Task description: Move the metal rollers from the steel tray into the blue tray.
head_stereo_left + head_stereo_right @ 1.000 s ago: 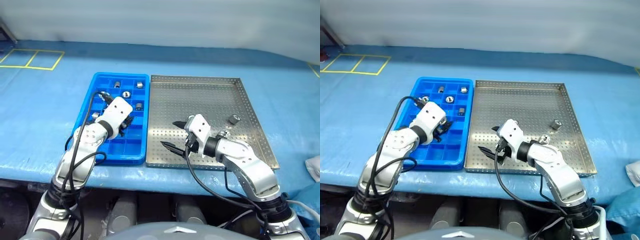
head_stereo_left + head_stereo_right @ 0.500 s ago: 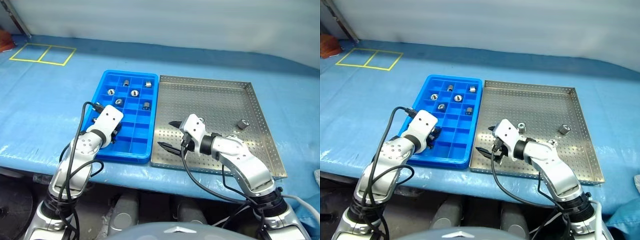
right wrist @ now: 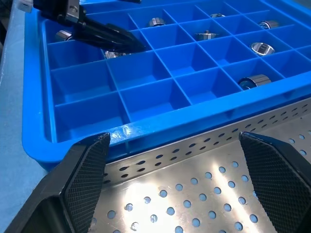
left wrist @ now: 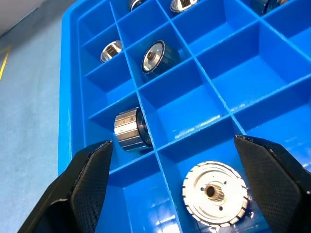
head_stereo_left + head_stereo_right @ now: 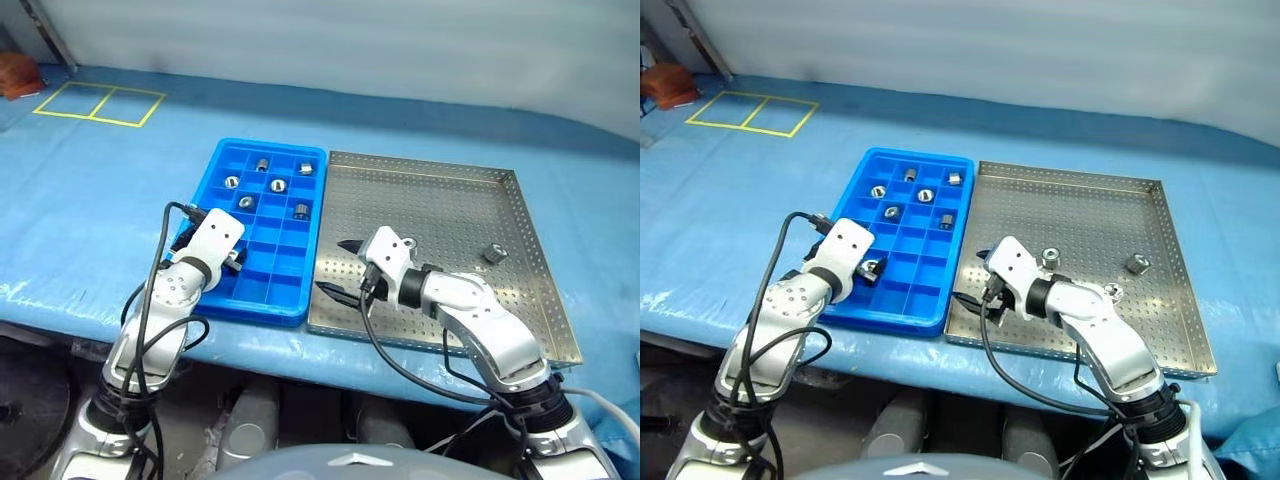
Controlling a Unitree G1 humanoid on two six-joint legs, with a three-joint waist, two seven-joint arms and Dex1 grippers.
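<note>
The blue tray (image 5: 268,283) lies to the left of the steel tray (image 5: 440,205), the two touching side by side. Several metal rollers (image 5: 278,185) sit in the blue tray's far compartments. Three more (image 5: 1137,264) rest on the steel tray's right half. My left gripper (image 4: 172,143) is open over the blue tray's near-left compartments, and a roller (image 4: 215,193) lies in the compartment between its fingers. My right gripper (image 5: 335,268) is open and empty, low over the steel tray's near-left corner beside the blue tray's wall (image 3: 146,133).
Both trays sit on a blue-covered table (image 5: 90,220) whose front edge is close below them. Yellow taped squares (image 5: 100,103) and a reddish object (image 5: 18,72) are at the far left. A black cable (image 5: 165,250) loops off my left wrist.
My left gripper's jaws have opened and a roller now lies loose in the compartment under them. The whole picture has shifted because the camera turned. The right gripper has moved a little toward the blue tray.
</note>
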